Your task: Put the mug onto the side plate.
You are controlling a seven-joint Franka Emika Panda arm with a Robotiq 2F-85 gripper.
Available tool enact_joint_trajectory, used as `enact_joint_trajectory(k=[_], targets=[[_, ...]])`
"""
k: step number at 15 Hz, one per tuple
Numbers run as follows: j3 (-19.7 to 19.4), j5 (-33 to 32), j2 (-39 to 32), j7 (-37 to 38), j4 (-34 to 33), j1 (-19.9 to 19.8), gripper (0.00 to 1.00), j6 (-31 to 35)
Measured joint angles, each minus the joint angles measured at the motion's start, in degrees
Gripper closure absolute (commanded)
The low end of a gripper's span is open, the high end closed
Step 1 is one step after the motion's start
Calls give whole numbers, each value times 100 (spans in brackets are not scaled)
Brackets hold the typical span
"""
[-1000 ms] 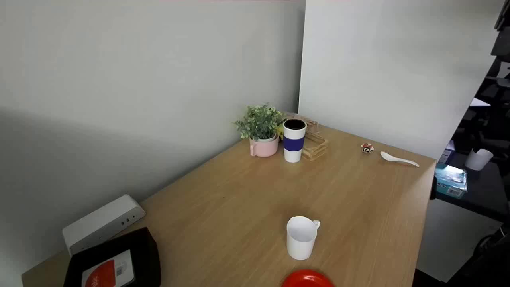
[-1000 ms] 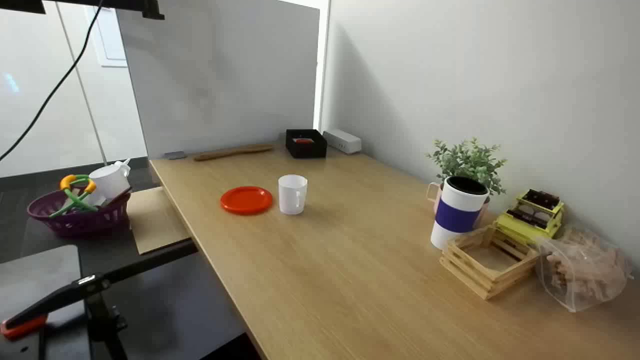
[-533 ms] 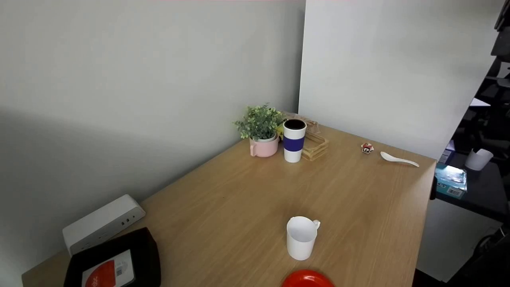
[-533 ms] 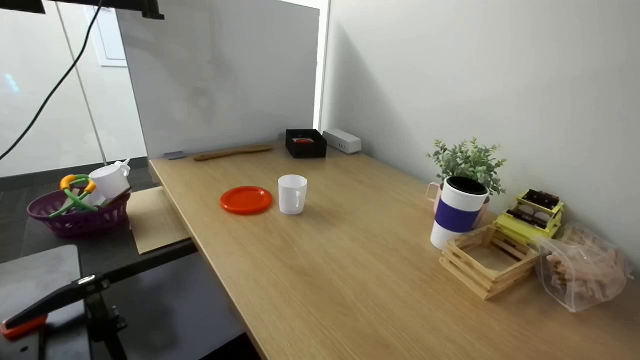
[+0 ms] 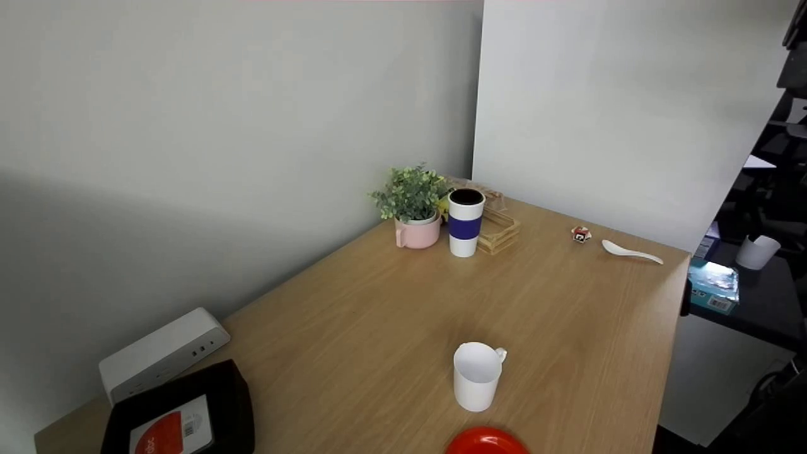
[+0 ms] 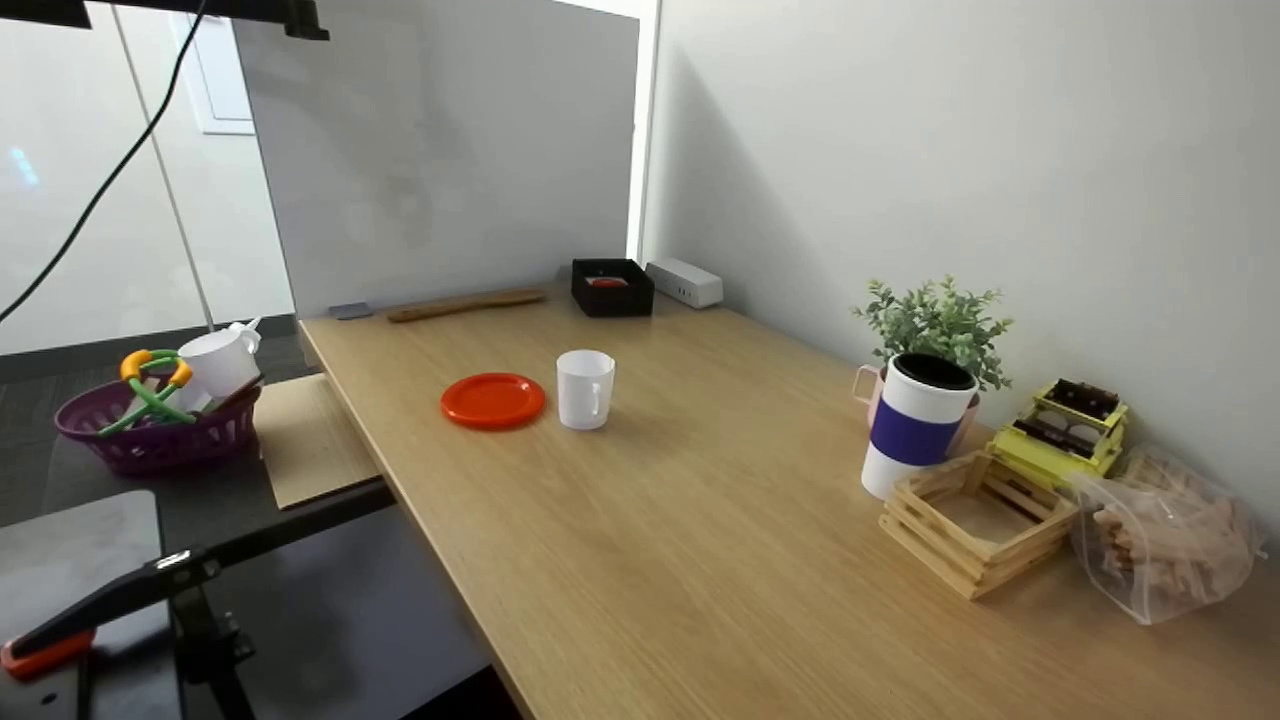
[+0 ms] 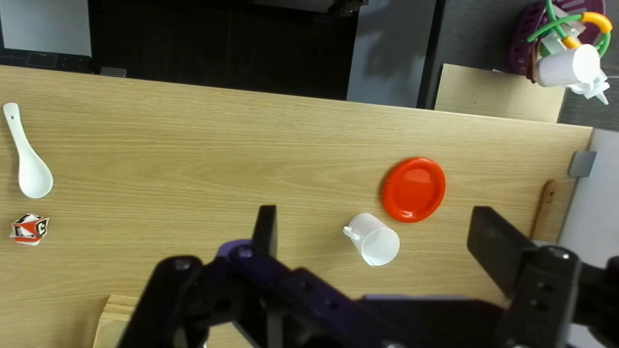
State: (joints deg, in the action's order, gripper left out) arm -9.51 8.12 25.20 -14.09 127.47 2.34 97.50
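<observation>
Wrist view: fingers point(image 7: 495, 251) spread wide, nothing held. The mug point(image 7: 373, 240) stands upright on the counter point(image 7: 217, 154), just beside the red plate point(image 7: 415, 189), not touching. Assessed risks: a finger landing on the handle point(image 7: 351, 233) could tip the mug; a low approach could shove the plate; an off-centre release could leave the mug tilted.

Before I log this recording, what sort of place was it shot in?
Probably an office or lab workspace, though I can't tell which: a wood-grain desk beside a grey panel, and a white box with ports, likely a power hub, near the wall.
</observation>
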Motion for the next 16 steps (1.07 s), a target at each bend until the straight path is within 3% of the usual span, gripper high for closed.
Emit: enact_joint_trajectory(k=[11, 16], targets=[[83, 0, -84, 64, -7, -3, 0, 0], [280, 0, -599, 6, -368, 28, 0, -99]])
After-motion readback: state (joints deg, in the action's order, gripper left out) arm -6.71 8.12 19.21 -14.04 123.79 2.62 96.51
